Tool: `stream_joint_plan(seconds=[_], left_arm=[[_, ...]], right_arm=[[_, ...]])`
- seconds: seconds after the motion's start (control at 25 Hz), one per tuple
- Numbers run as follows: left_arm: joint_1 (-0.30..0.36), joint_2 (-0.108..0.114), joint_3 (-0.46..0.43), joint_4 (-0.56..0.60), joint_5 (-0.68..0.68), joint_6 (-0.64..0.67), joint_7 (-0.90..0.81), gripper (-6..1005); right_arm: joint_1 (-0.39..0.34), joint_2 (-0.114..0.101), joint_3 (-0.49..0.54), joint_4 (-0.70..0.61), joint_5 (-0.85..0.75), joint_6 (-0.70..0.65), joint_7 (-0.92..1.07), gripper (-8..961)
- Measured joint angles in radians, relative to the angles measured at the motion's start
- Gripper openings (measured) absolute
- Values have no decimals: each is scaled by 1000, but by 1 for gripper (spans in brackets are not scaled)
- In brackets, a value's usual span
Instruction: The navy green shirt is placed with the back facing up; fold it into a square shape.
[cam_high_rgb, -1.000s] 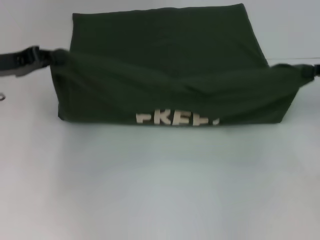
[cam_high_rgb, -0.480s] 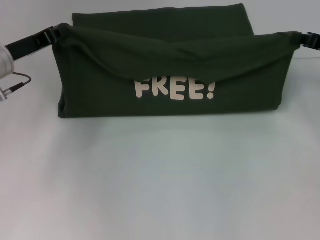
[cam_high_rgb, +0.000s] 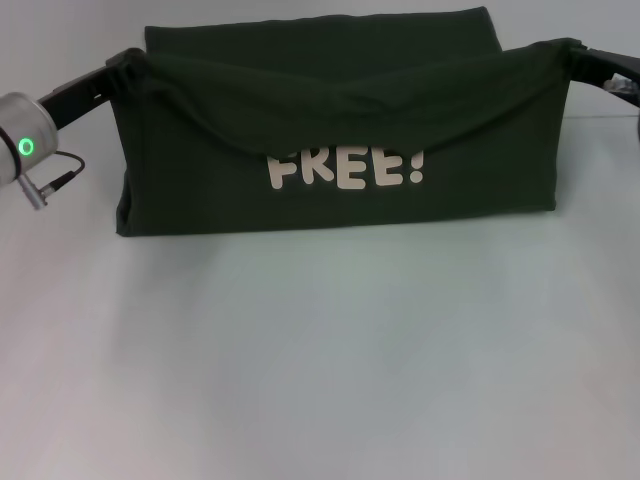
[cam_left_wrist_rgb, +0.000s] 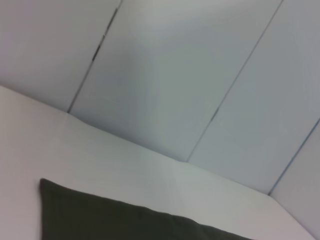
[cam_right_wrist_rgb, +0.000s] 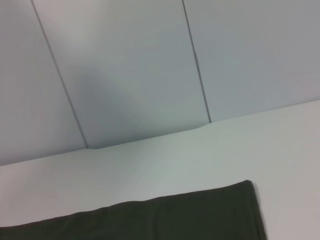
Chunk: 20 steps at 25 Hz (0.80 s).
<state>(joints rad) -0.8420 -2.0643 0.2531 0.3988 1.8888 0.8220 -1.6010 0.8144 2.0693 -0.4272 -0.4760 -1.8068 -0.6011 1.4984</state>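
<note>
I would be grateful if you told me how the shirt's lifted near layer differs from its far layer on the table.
The dark olive-green cotton shirt's lifted near layer hangs raised between the left end effector and right end effector, showing cream "FREE!" lettering. The far layer lies flat and plain. Both are one cloth.
</note>
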Motion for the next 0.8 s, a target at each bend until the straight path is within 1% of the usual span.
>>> stream_joint_plan(seconds=[0.16,0.44,0.52,0.68,0.8], left_arm=[[-2,-24,0,-12,-76,-40,99,40],[-20,-41,-7,-91,-233,-122,322,41],[-22,-46,-6,-102,-270,-137,373,41],[-26,-49,-2,-113,-285,-140,414,41],[-33,-55,-2,-123,-287,-140,449,79]], right_arm=[[27,12,-1,43,100,73,-139,30],[86,16,-1,137,271,178,-382,35],[92,16,-1,150,304,188,-422,36],[95,17,-1,162,323,189,-450,39],[96,17,0,166,324,190,-457,41]])
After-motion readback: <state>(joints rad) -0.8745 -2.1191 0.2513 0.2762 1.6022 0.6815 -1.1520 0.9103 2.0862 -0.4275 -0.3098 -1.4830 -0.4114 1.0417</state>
